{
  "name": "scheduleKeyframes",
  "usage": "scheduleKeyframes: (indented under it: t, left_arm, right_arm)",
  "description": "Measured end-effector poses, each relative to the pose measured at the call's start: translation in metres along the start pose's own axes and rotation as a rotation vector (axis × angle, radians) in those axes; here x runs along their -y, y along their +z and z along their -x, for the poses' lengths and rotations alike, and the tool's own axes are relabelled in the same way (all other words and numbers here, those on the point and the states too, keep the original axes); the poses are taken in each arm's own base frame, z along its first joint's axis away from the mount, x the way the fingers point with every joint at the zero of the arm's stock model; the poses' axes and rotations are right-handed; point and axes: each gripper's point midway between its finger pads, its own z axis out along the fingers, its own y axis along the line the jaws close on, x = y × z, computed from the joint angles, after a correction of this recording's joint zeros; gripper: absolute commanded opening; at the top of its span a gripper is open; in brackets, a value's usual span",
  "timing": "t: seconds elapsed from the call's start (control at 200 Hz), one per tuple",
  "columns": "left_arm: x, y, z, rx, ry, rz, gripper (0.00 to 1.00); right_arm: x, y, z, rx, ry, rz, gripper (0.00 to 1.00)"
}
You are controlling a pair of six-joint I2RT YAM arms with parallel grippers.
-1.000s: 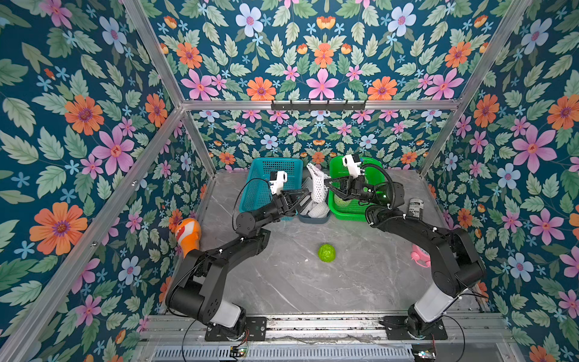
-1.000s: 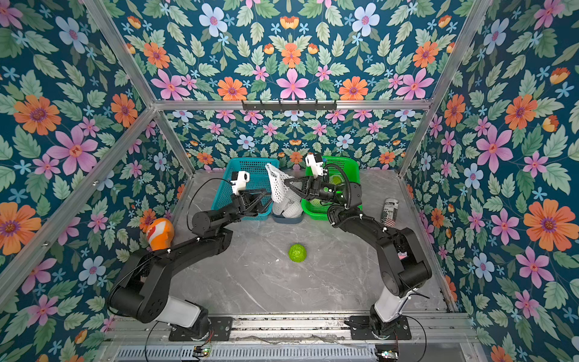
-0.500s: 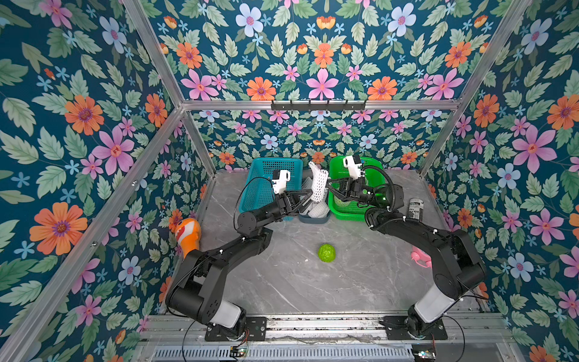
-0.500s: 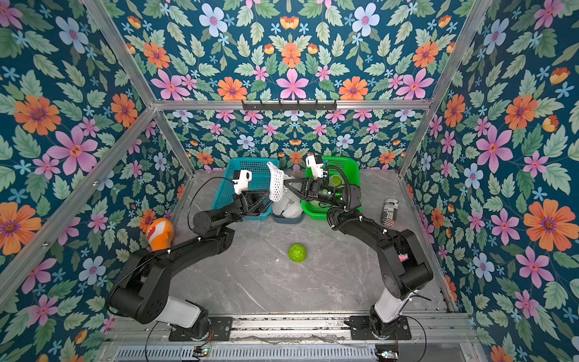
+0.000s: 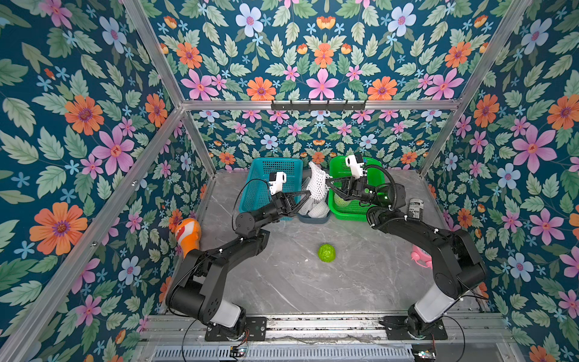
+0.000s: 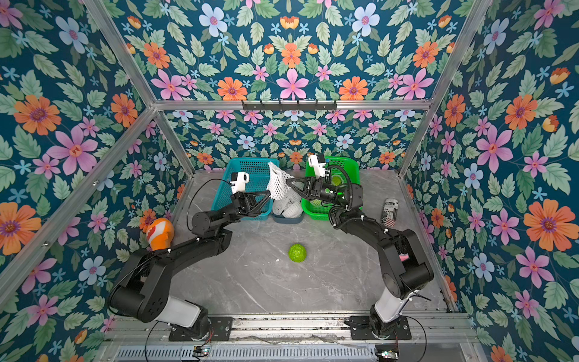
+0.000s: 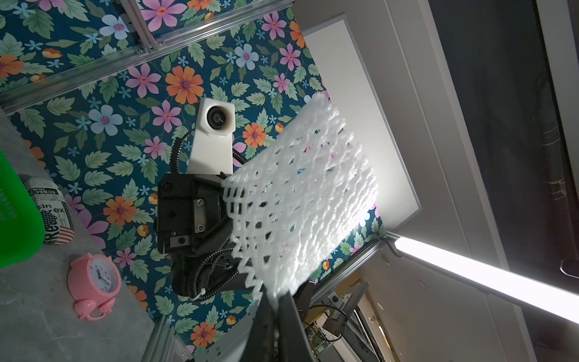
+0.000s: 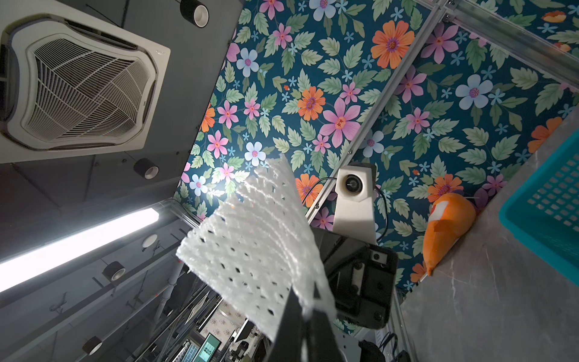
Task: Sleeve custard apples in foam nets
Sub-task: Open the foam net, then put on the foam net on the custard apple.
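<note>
Floral wallpaper walls [image 5: 319, 62], aluminium frame [image 5: 219, 105], grey marble tabletop [image 5: 297, 282], ceiling strip light [image 7: 470, 268], ceiling vent [image 8: 81, 81].

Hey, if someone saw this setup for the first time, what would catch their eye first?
Probably the loud floral walls all round the cell. Then the white foam net, pinched between the left gripper and right gripper at the back, between the teal basket and green basket. A lone custard apple sits mid-table.

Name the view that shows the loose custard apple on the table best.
Both top views: the custard apple lies whole and unobstructed on the table. Both wrist views face the held foam net and miss it.
</note>
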Motion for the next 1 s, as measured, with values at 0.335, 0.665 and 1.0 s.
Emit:
scheduleKeyframes:
  t: [0.335, 0.665, 1.0]
  left_arm:
    - [-0.023, -0.007, -0.004, -0.041, 0.001, 0.052, 0.0]
    - [-0.052, -0.011, -0.028, -0.116, -0.013, 0.098, 0.0]
    - [-0.092, -0.025, -0.06, -0.185, -0.06, 0.17, 0.0]
  right_arm:
    - [0.001, -0.016, -0.023, -0.105, 0.0, -0.027, 0.0]
    - [0.038, -0.039, -0.054, -0.185, 0.096, -0.1, 0.0]
    - [0.088, -0.076, -0.071, -0.16, 0.196, -0.194, 0.0]
